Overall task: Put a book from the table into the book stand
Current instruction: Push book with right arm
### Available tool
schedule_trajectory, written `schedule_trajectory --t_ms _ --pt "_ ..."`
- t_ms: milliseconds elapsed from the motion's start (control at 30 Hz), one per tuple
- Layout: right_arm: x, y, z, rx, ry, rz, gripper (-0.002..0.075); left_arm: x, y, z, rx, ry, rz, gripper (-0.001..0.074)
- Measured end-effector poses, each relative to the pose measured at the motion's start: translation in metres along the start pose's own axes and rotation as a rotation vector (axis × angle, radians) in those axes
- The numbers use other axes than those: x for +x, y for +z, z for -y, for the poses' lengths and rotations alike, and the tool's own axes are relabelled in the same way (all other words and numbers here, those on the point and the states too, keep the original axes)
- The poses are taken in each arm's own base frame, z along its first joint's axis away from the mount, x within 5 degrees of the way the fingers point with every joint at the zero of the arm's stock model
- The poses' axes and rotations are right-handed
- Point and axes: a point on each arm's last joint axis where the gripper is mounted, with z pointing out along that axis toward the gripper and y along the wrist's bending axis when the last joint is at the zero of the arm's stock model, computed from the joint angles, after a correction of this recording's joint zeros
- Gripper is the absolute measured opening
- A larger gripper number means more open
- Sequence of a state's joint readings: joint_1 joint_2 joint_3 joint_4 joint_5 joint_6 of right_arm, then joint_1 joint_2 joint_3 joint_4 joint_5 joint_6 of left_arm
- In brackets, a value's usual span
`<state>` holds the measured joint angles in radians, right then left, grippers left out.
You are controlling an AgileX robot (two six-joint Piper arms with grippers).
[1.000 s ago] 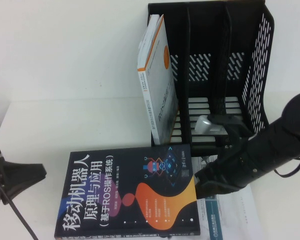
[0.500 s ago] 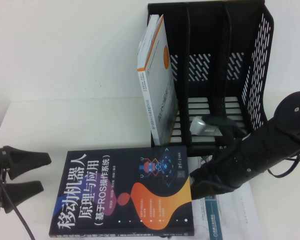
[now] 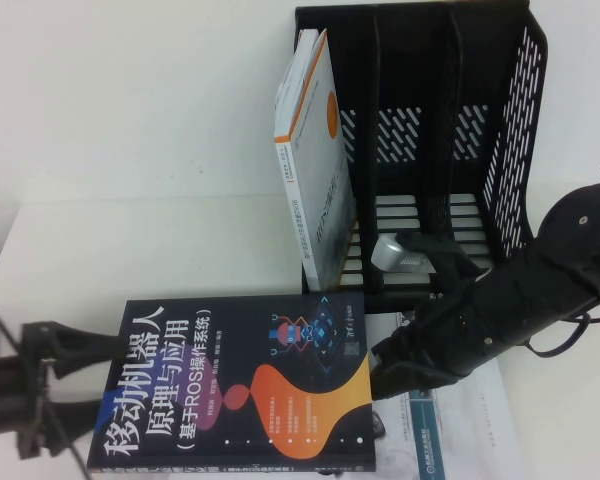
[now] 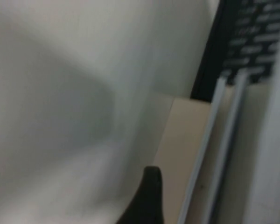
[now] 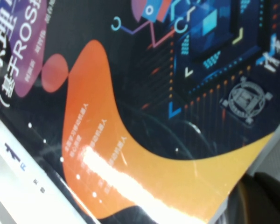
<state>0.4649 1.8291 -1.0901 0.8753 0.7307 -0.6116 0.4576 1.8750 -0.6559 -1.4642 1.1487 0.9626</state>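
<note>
White table under pale wall, book between both claws, left claw released at its edge, right claw state cannot tell, book stand beyond

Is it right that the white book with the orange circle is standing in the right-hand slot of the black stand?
No. In the high view the white book with the orange circle stands in the leftmost slot of the book stand; the right-hand slot holds nothing. The rest is right: it stands upright, leaning slightly.
</note>
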Motion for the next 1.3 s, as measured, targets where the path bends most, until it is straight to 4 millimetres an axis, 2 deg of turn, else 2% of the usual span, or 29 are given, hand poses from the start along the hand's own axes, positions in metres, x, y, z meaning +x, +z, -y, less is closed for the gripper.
schedule_trajectory --t_ms 200,333,500,633,800,1100,1233,1300 --pt "0.000 0.000 0.000 -0.005 -0.017 0.000 0.0002 0.010 0.029 0.003 0.001 -0.002 -0.081 0.0692" --pt "0.000 0.000 0.000 -0.005 -0.020 0.000 0.0002 0.015 0.040 0.009 0.015 0.023 -0.098 0.0683" --pt "0.000 0.000 0.000 -0.005 -0.025 0.000 0.0002 0.019 0.050 0.014 0.025 0.070 -0.115 0.0638" --pt "0.000 0.000 0.000 -0.005 -0.026 -0.001 0.0002 0.020 0.051 0.014 0.023 0.084 -0.114 0.0541" --pt "0.000 0.000 0.000 -0.009 -0.026 -0.005 0.0002 0.020 0.051 0.014 0.029 0.094 -0.122 0.0298" --pt "0.004 0.001 0.000 -0.008 -0.056 -0.053 0.0002 0.020 0.050 0.014 0.029 0.094 -0.120 0.0302" --pt "0.010 0.002 -0.001 -0.027 -0.066 -0.111 0.0002 0.016 0.042 0.012 0.033 0.084 -0.102 0.0300" --pt "0.011 0.001 -0.002 -0.029 -0.061 -0.127 0.0002 0.012 0.032 0.013 0.030 0.076 -0.067 0.0299"
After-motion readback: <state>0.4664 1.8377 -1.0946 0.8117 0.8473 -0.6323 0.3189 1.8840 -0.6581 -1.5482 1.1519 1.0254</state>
